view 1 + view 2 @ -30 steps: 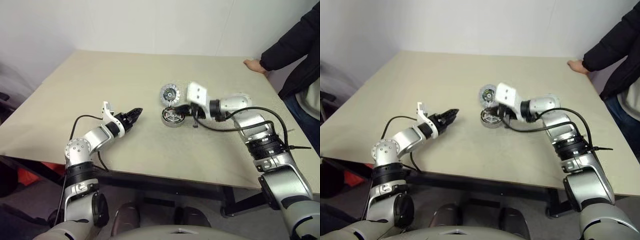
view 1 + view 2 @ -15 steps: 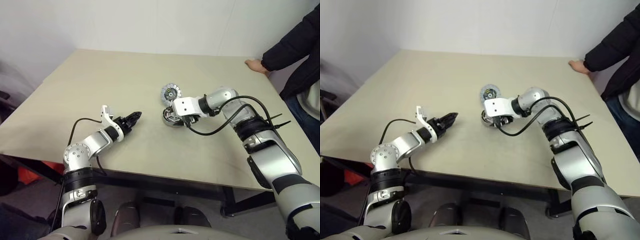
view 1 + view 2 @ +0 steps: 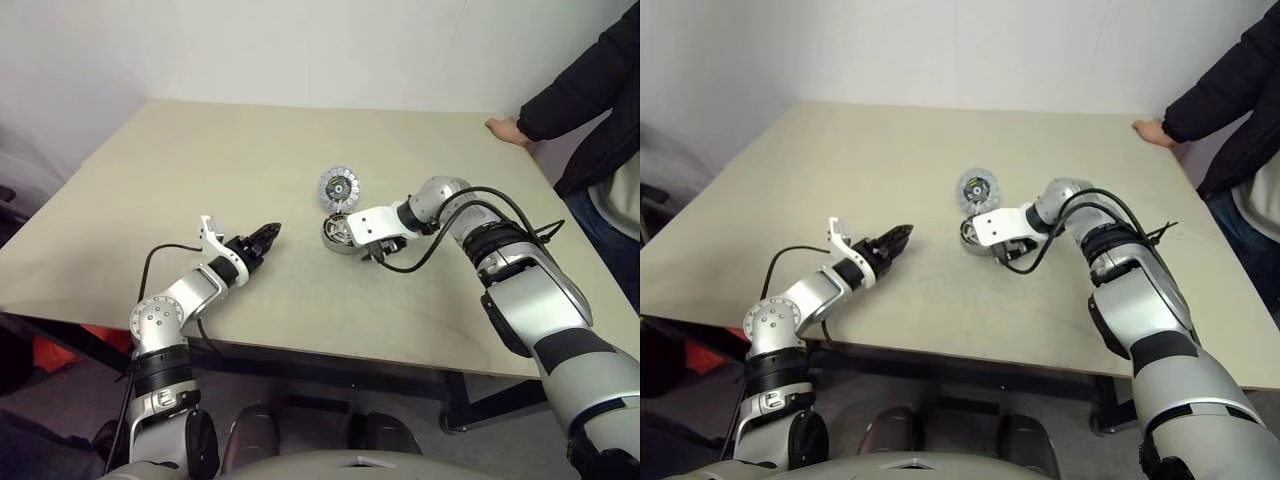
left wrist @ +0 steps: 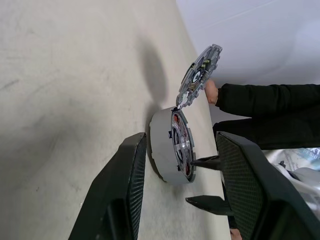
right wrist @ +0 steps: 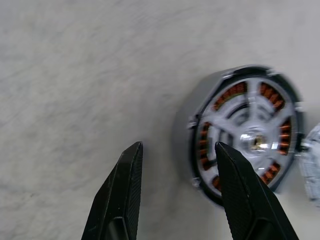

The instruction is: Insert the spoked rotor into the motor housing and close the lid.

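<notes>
The motor housing [image 3: 340, 235] sits near the table's middle, with copper windings showing inside its dark rim. The spoked rotor [image 5: 255, 141] lies inside it, its silver spokes meeting at a shiny hub. The lid [image 3: 339, 187] stands tilted on edge just behind the housing, touching its rim. My right gripper [image 3: 377, 249] points down at the table just right of the housing, open and empty. My left gripper [image 3: 268, 236] hovers low to the housing's left, aimed at it, open with nothing between its fingers [image 4: 127, 180].
A person in a dark sleeve stands at the far right, one hand [image 3: 508, 130] resting on the table's [image 3: 200, 170] far right edge. My right arm's black cable [image 3: 470, 215] loops above the table beside the housing.
My right forearm swung in and its wrist rolled, so the gripper tipped downward and sank toward the table beside the housing. The left gripper, the housing and the lid stayed put.
</notes>
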Controlling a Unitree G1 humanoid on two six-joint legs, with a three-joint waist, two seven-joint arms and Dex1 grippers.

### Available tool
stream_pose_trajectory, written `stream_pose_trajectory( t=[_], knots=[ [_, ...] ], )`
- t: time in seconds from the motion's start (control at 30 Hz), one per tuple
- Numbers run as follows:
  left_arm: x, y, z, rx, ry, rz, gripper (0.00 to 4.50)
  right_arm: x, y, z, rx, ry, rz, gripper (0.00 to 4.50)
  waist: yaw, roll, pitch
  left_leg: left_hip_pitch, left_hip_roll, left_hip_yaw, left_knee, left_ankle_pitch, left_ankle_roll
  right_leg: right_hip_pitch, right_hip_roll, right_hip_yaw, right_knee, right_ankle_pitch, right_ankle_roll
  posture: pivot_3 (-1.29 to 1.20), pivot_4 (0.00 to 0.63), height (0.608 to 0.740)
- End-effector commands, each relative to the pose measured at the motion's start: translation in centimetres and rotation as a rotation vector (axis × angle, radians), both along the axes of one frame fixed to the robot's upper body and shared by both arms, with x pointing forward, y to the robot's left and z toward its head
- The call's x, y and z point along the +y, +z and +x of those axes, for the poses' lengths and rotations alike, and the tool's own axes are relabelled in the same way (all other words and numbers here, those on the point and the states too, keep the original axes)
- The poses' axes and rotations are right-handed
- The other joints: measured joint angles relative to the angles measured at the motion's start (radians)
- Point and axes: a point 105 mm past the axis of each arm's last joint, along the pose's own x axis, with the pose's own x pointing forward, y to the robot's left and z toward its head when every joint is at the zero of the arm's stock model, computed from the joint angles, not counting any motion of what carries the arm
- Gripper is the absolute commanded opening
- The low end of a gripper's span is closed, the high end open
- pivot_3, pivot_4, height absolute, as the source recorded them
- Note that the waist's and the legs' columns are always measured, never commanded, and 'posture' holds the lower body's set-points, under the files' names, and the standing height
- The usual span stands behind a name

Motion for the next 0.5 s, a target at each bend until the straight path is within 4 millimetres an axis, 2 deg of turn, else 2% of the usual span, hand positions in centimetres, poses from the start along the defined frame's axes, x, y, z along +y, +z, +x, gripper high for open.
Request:
stream_pose_trajectory(
  t=[0.03, 0.17, 0.5],
  knots=[
    [0.2, 1.3, 0.3, -0.056, 0.01, -0.008, 2.34, 0.4, 0.9, 0.0, -0.036, 0.076, -0.053, 2.59, -0.005, 0.0, 0.0, 0.0, 0.0, 0.0, 0.0, 0.0, 0.0, 0.0, 0.0, 0.0, 0.0, 0.0, 0.0, 0.0, 0.0, 0.74],
    [-0.1, 1.2, 0.3, -0.055, 0.004, -0.006, 2.34, 0.1, -0.3, -0.7, -0.003, 0.134, -0.133, 2.59, -0.008, 0.0, 0.0, 0.0, 0.0, 0.0, 0.0, 0.0, 0.0, 0.0, 0.0, 0.0, 0.0, 0.0, 0.0, 0.0, 0.0, 0.74],
    [-1.4, 0.3, -0.5, -0.039, -0.018, -0.015, 2.34, 1.8, 0.0, 1.0, -0.114, 0.066, -0.107, 2.59, -0.021, 0.0, 0.0, 0.003, 0.001, 0.0, 0.0, 0.0, -0.001, 0.002, 0.0, 0.001, 0.002, 0.0, 0.0, 0.0, 0.0, 0.74]
  ],
)
